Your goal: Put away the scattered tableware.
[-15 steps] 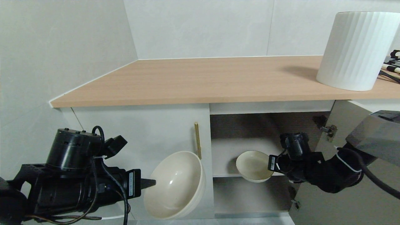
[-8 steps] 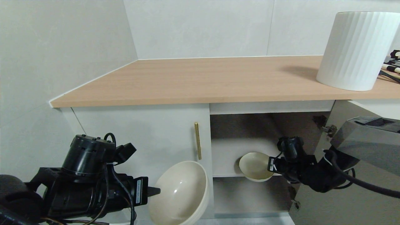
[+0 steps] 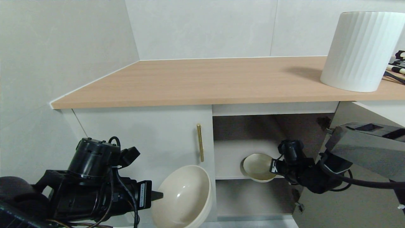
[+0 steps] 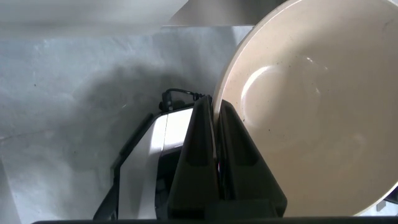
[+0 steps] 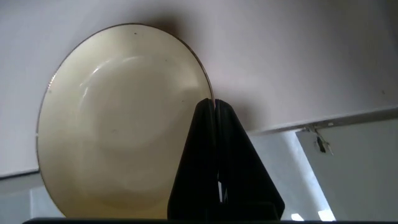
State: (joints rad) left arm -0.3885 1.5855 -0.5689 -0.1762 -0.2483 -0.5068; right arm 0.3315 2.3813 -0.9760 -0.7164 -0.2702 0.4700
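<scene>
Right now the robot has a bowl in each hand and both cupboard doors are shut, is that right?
Not quite. Only the left door is shut; the right door stands open, as the head view shows. The left gripper does grip the big bowl, and the right gripper grips the small bowl at the shelf.

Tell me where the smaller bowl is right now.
In the head view, the smaller bowl is right of centre inside the open cabinet, at the front edge of its shelf, rim pinched by the right hand, right of the gold handle.
</scene>
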